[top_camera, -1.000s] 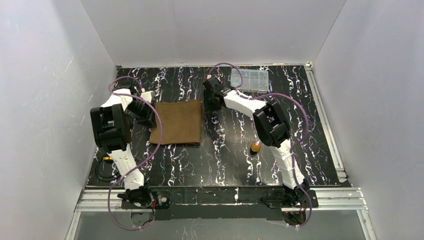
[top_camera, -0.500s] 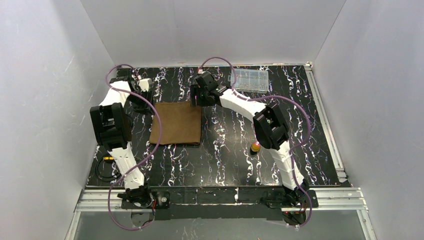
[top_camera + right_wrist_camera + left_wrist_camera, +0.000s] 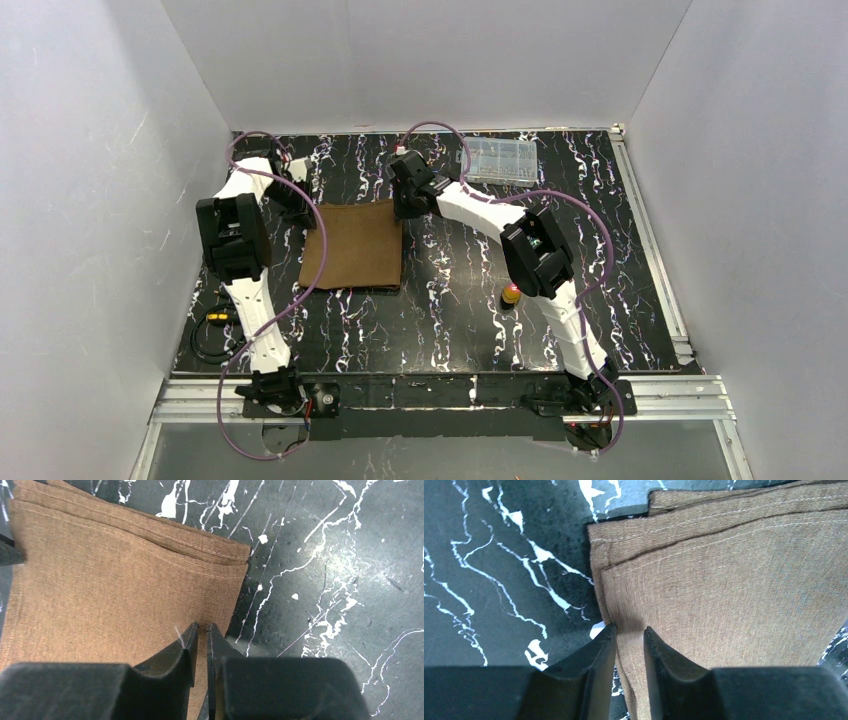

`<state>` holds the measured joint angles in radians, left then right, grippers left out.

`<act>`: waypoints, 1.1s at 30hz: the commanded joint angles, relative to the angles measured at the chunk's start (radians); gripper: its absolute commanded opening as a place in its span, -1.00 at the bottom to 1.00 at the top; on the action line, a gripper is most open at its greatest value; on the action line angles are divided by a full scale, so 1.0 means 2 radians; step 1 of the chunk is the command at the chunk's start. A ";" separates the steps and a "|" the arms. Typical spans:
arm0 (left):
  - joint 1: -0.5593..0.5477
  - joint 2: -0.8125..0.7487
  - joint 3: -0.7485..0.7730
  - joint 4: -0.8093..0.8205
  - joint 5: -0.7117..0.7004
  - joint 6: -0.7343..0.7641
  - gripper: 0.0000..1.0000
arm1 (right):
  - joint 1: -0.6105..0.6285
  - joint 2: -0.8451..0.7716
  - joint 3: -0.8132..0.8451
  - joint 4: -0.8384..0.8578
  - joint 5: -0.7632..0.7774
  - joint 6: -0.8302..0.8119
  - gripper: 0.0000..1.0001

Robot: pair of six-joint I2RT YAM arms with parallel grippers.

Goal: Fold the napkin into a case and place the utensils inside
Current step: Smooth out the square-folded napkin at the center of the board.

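Closest, spotted a gray metal rail along the near edge, with both arm bases bolted onto it. Past that, saw a black table with white squiggly lines all over, like marble. Found one small, round yellow-orange object on the table, just beside the right arm and well apart from the cloth.

Farther in, saw the napkin, brown and soft, lying flat on the table a bit left of the middle. Looked folded into a few layers, with the edges stacked up. Saw the left gripper at the napkin's far left corner, its two black fingers over the cloth edge, with only a thin gap. Saw the right gripper at the far right corner, over the cloth there too, nearly closed.

Behind them, spotted a clear plastic box near the far edge, off to the right of the napkin. Saw purple cables looping over the arms. All around, saw plain white walls on the left, the right and the back.
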<state>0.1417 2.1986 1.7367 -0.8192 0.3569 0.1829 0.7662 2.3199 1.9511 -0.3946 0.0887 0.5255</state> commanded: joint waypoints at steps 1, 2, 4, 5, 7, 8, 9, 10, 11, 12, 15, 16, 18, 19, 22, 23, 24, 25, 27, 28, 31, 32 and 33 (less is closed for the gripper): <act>-0.009 0.003 0.020 -0.014 0.021 -0.009 -0.56 | -0.002 -0.009 -0.018 0.012 0.017 -0.007 -0.65; -0.011 0.002 0.022 -0.014 0.022 -0.010 -0.62 | -0.003 -0.012 -0.023 0.013 0.019 -0.008 -0.68; -0.016 0.000 0.022 -0.013 0.022 -0.009 -0.70 | -0.006 -0.018 -0.036 0.016 0.022 -0.010 -0.69; -0.017 -0.001 0.022 -0.012 0.021 -0.008 -0.72 | -0.007 -0.023 -0.045 0.017 0.024 -0.011 -0.70; -0.023 -0.004 0.021 -0.009 0.017 -0.006 -0.77 | -0.012 -0.032 -0.065 0.025 0.024 -0.013 -0.71; -0.026 -0.006 0.019 -0.007 0.015 -0.005 -0.78 | -0.014 -0.036 -0.076 0.032 0.023 -0.013 -0.71; -0.028 -0.008 0.017 -0.005 0.013 -0.003 -0.79 | -0.016 -0.040 -0.086 0.038 0.022 -0.012 -0.71; -0.031 -0.010 0.016 -0.003 0.011 -0.002 -0.79 | -0.018 -0.043 -0.094 0.041 0.021 -0.012 -0.71; -0.033 -0.011 0.015 -0.002 0.009 0.000 -0.80 | -0.019 -0.045 -0.101 0.044 0.020 -0.012 -0.71; -0.036 -0.011 0.014 -0.002 0.008 0.002 -0.80 | -0.021 -0.049 -0.105 0.046 0.019 -0.013 -0.69; -0.041 -0.015 0.009 0.003 0.006 0.005 -0.80 | -0.023 -0.058 -0.111 0.048 0.015 -0.015 -0.21; -0.043 -0.017 0.007 0.005 0.006 0.006 -0.80 | -0.024 -0.061 -0.109 0.049 0.014 -0.015 0.05; -0.045 -0.019 0.005 0.008 0.001 0.009 -0.81 | -0.026 -0.069 -0.104 0.048 0.013 -0.015 0.13; -0.047 -0.020 0.003 0.008 -0.001 0.010 -0.81 | -0.028 -0.072 -0.101 0.049 0.013 -0.014 0.13; -0.046 -0.025 -0.005 0.011 -0.018 0.015 -0.81 | -0.030 -0.090 -0.098 0.065 0.001 -0.006 0.07; -0.046 -0.028 -0.009 0.013 -0.025 0.017 -0.82 | -0.030 -0.095 -0.098 0.075 -0.010 -0.002 0.01; -0.046 -0.032 -0.015 0.016 -0.035 0.019 -0.83 | -0.030 -0.097 -0.095 0.083 -0.022 0.002 -0.07; -0.046 -0.036 -0.020 0.020 -0.041 0.020 -0.83 | -0.031 -0.096 -0.089 0.090 -0.038 0.006 -0.14; -0.046 -0.046 -0.031 0.028 -0.048 0.022 -0.82 | -0.030 -0.080 -0.069 0.105 -0.099 0.014 -0.28; -0.047 -0.050 -0.035 0.031 -0.050 0.021 -0.81 | -0.031 -0.068 -0.056 0.109 -0.129 0.020 -0.35; -0.046 -0.058 -0.038 0.033 -0.054 0.014 -0.69 | -0.032 -0.033 -0.020 0.107 -0.163 0.038 -0.51; -0.047 -0.061 -0.039 0.034 -0.056 0.012 -0.58 | -0.032 -0.023 -0.015 0.105 -0.167 0.042 -0.53; -0.046 -0.065 -0.042 0.035 -0.059 0.008 -0.46 | -0.035 -0.015 -0.015 0.108 -0.170 0.047 -0.54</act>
<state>0.0490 2.1529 1.6741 -0.7483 0.2729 0.2092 0.7033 2.2299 1.8595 -0.2264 -0.1326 0.5720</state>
